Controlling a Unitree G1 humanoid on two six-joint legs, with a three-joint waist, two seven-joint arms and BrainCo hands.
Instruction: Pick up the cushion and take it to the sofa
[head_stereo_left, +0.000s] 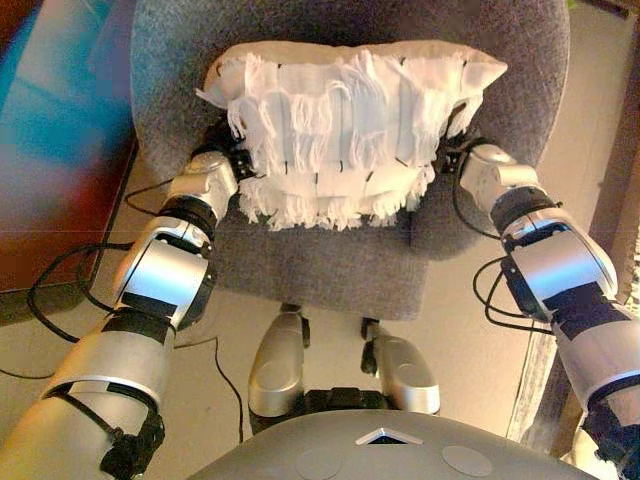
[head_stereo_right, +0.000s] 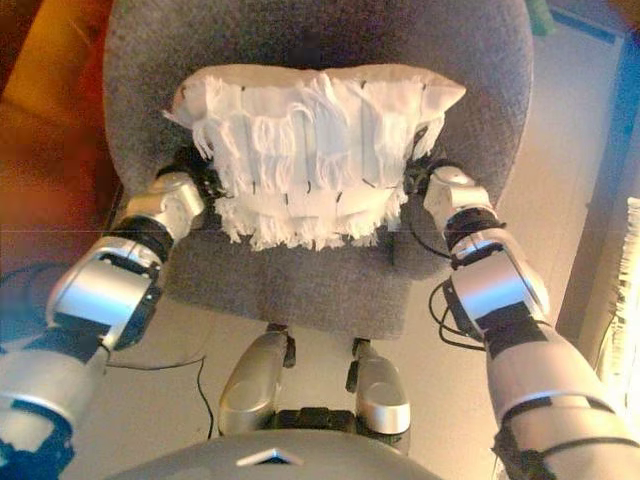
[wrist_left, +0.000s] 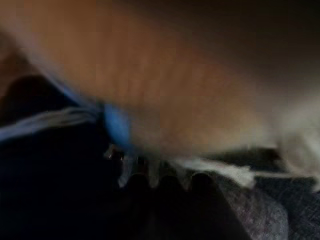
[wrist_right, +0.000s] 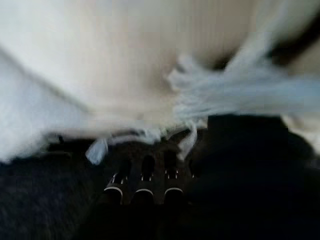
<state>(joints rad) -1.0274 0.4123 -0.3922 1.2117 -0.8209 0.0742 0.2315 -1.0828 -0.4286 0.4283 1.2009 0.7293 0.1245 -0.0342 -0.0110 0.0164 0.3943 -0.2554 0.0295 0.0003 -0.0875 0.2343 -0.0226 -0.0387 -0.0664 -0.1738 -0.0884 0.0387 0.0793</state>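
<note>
A white cushion (head_stereo_left: 345, 120) with long fringes is held between my hands over the seat of a grey upholstered chair (head_stereo_left: 330, 270). My left hand (head_stereo_left: 222, 158) is at the cushion's left end and my right hand (head_stereo_left: 458, 150) at its right end, both raised above the seat. In the eye views the fringes cover the fingers. The left wrist view shows the left fingers (wrist_left: 150, 175) in a straight row reaching under the cushion (wrist_left: 165, 90). In the right wrist view, the right fingers (wrist_right: 142, 182) reach straight out above the seat, tips under the fringe of the cushion (wrist_right: 100, 75).
The chair's curved backrest (head_stereo_left: 170, 60) wraps round behind the cushion. A dark reddish piece of furniture (head_stereo_left: 50, 150) stands to the chair's left. Pale floor (head_stereo_left: 580, 130) lies to the right, with a dark upright edge (head_stereo_left: 620, 190) beyond it.
</note>
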